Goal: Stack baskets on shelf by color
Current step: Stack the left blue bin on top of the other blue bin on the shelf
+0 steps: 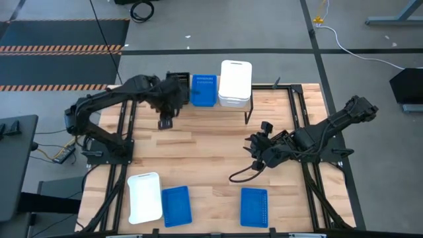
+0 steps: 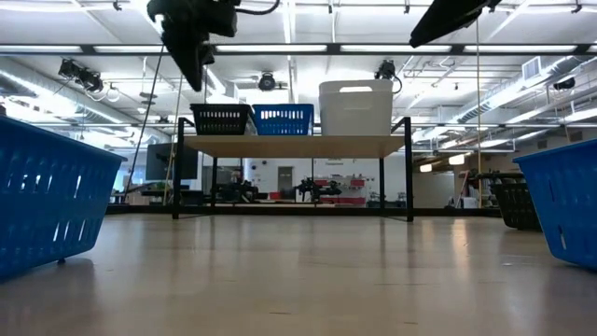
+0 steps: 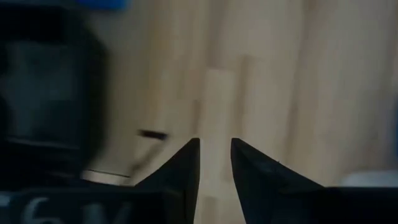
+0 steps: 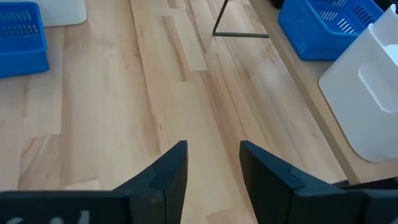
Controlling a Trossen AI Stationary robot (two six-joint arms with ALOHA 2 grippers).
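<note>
- Wooden shelf (image 1: pixel 261 100) along the table's far edge, carrying three baskets in a row: black basket (image 2: pixel 221 119) at its left end, blue basket (image 1: pixel 204 90) in the middle, white basket (image 1: pixel 235 83) beside it.
- Loose stock along the table's near edge: a white basket (image 1: pixel 145 197) at the near-left corner, a blue one (image 1: pixel 176 205) just beside it, a second blue one (image 1: pixel 254 206) toward the near right.
- Left gripper (image 1: pixel 166 121): raised just in front of the shelf's left end, beside the black basket; fingers (image 3: pixel 184 167) slightly parted, holding nothing.
- Right gripper (image 1: pixel 259 152): mid-table toward the right edge, open and empty.
- Progress, as judged: one basket of each colour placed; four still unstacked, including a black one under the right arm.
- Risks, as judged: the left arm stands close to the black basket, so a careless swing could knock it off the shelf; nesting onto the wrong colour; a tilted drop could jam rather than seat.
</note>
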